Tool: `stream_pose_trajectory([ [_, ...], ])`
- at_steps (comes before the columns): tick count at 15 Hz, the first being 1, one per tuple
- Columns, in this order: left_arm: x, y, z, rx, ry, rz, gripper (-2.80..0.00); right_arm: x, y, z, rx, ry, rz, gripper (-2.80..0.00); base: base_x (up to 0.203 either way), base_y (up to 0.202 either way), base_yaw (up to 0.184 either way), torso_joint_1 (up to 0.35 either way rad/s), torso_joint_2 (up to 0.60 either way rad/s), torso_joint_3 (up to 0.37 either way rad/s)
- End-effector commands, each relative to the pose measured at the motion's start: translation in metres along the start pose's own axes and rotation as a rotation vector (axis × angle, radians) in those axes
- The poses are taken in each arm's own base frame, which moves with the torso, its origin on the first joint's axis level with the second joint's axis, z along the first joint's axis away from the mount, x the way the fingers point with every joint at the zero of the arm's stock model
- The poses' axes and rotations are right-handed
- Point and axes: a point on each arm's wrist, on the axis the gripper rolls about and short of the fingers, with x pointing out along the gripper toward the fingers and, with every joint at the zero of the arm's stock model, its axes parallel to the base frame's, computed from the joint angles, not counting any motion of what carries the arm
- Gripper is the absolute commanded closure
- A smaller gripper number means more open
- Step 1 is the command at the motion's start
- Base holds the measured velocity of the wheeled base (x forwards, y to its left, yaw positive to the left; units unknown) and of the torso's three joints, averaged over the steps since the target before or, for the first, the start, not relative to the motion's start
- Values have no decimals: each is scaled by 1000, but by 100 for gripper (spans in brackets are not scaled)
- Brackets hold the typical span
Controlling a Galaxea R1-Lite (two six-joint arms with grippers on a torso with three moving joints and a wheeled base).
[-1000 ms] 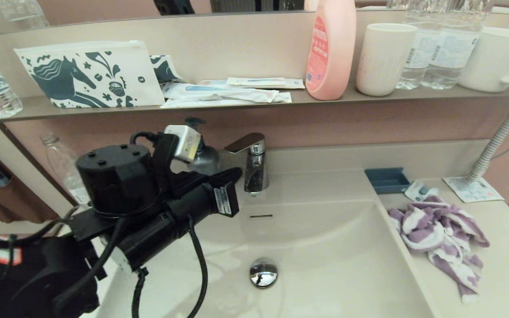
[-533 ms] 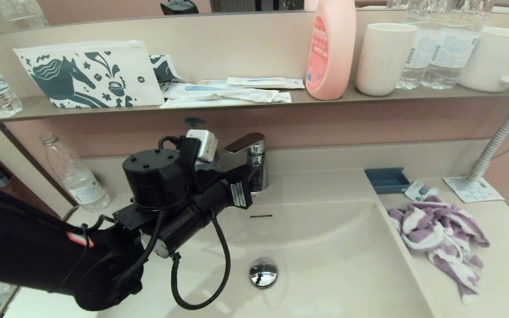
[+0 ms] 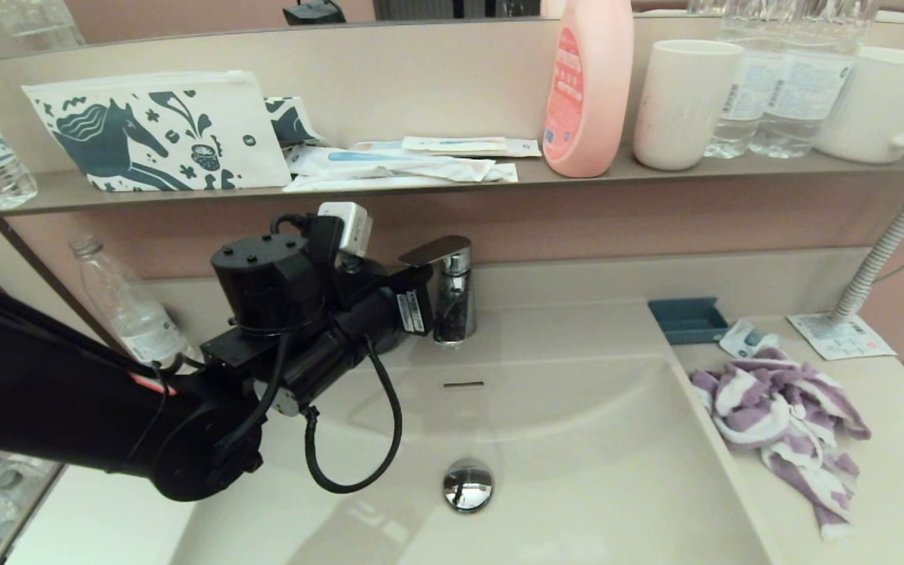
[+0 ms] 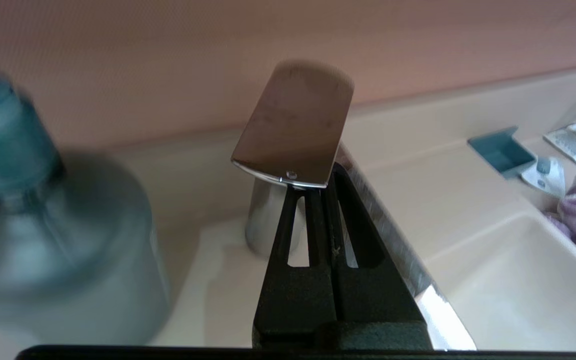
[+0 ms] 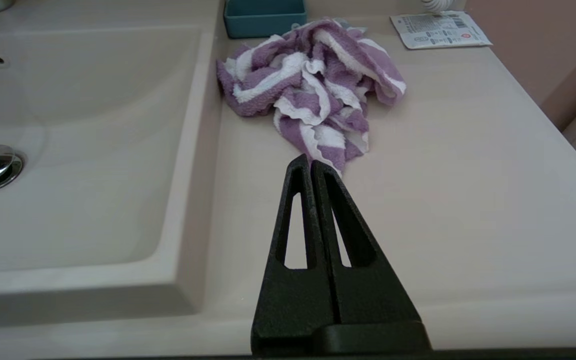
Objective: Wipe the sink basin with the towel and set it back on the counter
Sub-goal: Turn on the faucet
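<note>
Fluffy terry towel point(image 3: 781, 412), glossy chrome faucet lever point(image 4: 293, 125) (mirror-bright), smooth matt counter point(image 5: 468, 200), matt black tool point(image 5: 311, 162).

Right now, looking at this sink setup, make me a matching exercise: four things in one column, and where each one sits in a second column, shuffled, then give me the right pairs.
Things:
1. towel
2. pink bottle
3. drain plug
4. left gripper

Places:
A. on the shelf beside a white cup
B. at the faucet lever, fingers closed together
C. bunched on the counter, right of the sink basin
D. at the bottom of the basin

Pairs: 1-C, 2-A, 3-D, 4-B
</note>
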Motion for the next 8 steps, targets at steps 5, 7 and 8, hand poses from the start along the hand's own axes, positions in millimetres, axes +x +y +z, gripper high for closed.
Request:
stream_pose_trajectory([
  [5, -5, -4, 16, -2, -49, -11, 0, 0, 0, 0, 0, 0, 0, 0, 0, 0, 0, 0, 0, 0],
  [7, -7, -5, 19, -2, -58, -13, 0, 0, 0, 0, 0, 0, 0, 0, 0, 0, 0, 0, 0, 0],
  [8, -8, -5, 18, -1, -50, -11, 0, 0, 0, 0, 0, 0, 0, 0, 0, 0, 0, 0, 0, 0],
])
